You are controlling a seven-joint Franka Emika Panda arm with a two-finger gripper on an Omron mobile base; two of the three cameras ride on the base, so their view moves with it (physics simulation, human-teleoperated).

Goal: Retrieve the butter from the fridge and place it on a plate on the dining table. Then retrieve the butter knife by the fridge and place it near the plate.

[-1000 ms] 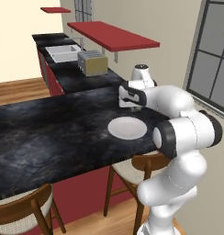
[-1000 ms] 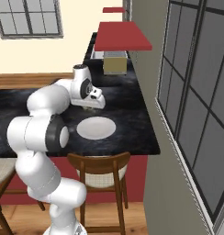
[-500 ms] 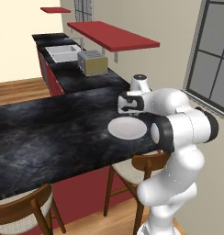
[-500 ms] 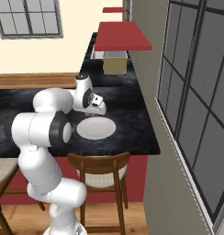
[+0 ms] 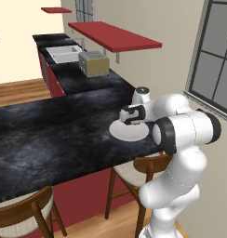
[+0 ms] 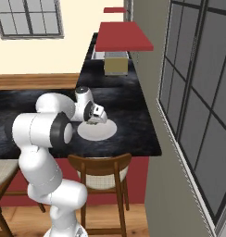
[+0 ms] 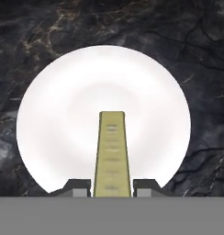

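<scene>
A round white plate (image 7: 103,119) lies on the black marble dining table (image 7: 187,41). In the hand view the pale yellow-olive butter (image 7: 112,153) stands between my two dark fingertips, pointing down at the plate's middle. My gripper (image 7: 112,186) is shut on it. From the left base view the gripper (image 5: 130,122) hangs just above the plate (image 5: 129,132), near the table's (image 5: 50,135) right end. The right base view shows the gripper (image 6: 92,121) low over the plate (image 6: 97,130).
A toaster (image 5: 93,64) and a sink (image 5: 62,52) sit on the far counter under a red shelf (image 5: 113,35). Wooden chairs (image 5: 134,172) (image 6: 102,171) stand at the table's near edge. A wall with a dark-framed window (image 6: 198,102) runs along the right.
The gripper with the butter has come down and forward, from above the plate's far side to just over the plate's middle. The base has stayed put.
</scene>
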